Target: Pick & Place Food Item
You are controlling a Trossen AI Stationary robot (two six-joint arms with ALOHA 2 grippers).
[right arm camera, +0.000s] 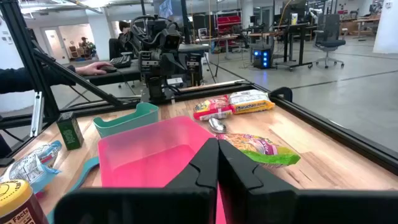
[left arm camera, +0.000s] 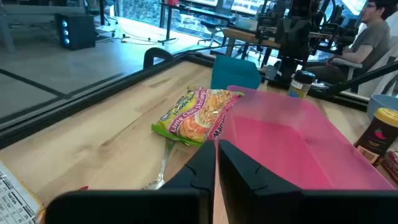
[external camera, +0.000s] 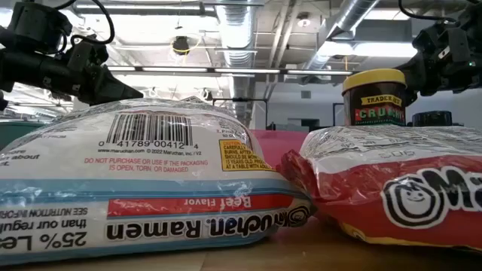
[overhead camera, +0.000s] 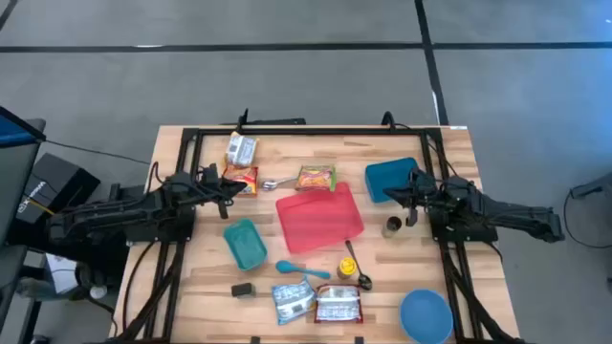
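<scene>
- Nearest the low camera, two ramen packets lie side by side on the bench (overhead camera: 191,287): a blue-striped beef ramen packet (external camera: 143,181) and a red ramen packet (external camera: 392,188).
- From above, a blue bowl (overhead camera: 426,315) sits at the front edge near the right corner, and a small dark block (overhead camera: 243,288) lies left of the packets.
- A little farther in lie a blue spoon (overhead camera: 298,270), a dark spoon (overhead camera: 354,263) and a yellow-lidded jar (overhead camera: 347,268).
- Mid-bench, a pink tray (overhead camera: 320,218) lies tilted, with a teal container (overhead camera: 246,244) to its left.
- A second jar with a dark body (overhead camera: 393,226) stands just right of the pink tray.
- The left hand (overhead camera: 232,186) hovers over the left side of the bench, fingers (left arm camera: 242,171) pressed together, holding nothing.
- The right hand (overhead camera: 394,194) hangs over the right side, fingers (right arm camera: 245,171) also pinched closed and empty.
- A green-edged noodle packet (overhead camera: 316,178) lies at the pink tray's far edge, between the two hands, touching neither.
- A metal spoon (overhead camera: 273,182) lies just left of that packet.
- A red-and-yellow packet (overhead camera: 241,178) rests near the left hand, and a white packet (overhead camera: 242,149) lies beyond it.
- A blue box (overhead camera: 390,178) sits at the far right, beside the right hand.
- Beyond the bench, a person (left arm camera: 373,34) sits at a desk.
</scene>
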